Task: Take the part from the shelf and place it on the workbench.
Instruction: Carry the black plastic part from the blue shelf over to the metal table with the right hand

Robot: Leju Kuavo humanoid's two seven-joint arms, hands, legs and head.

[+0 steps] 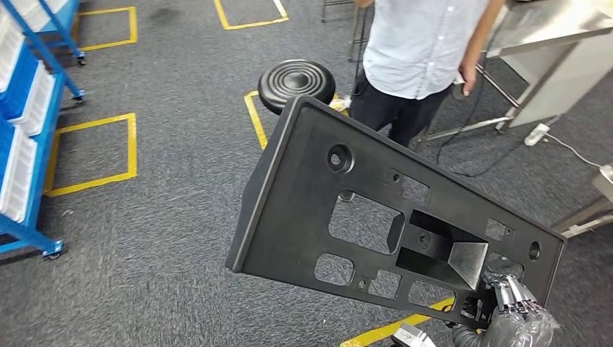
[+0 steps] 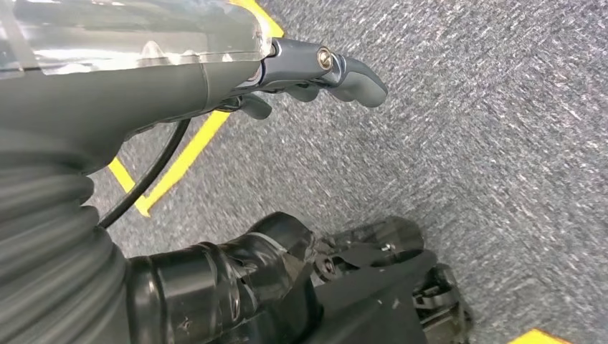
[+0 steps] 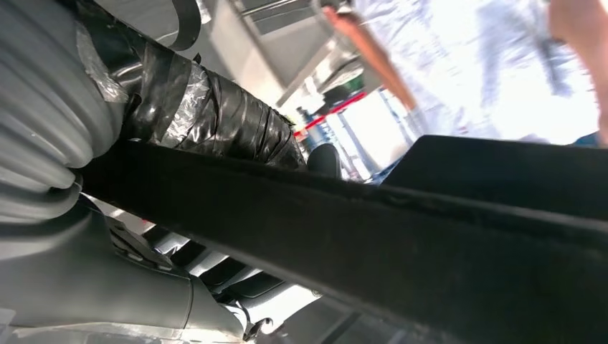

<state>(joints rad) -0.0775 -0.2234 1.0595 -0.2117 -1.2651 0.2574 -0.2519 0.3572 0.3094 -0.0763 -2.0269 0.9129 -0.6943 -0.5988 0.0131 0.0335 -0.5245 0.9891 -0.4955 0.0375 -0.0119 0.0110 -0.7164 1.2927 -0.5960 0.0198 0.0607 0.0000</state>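
Floor (image 1: pixel 173 217): grey carpet marked with yellow tape outlines, several rectangles in view. Shelf (image 1: pixel 25 137): one blue rack on castors at the far left, holding white bins. Stool (image 1: pixel 296 83): one, round black seat, standing on the carpet beyond the part. Person (image 1: pixel 423 50): one, in a pale shirt and dark trousers, standing beside a steel-topped table (image 1: pixel 556 32) at the far right. Part (image 1: pixel 394 217): one large black plastic panel with many cut-outs and round holes, held tilted above the floor. Right hand (image 1: pixel 517 314): grips the panel at its near right corner. Left hand (image 2: pixel 323 72): hangs over the carpet, holds nothing, fingers curled in. No readable writing or labels.
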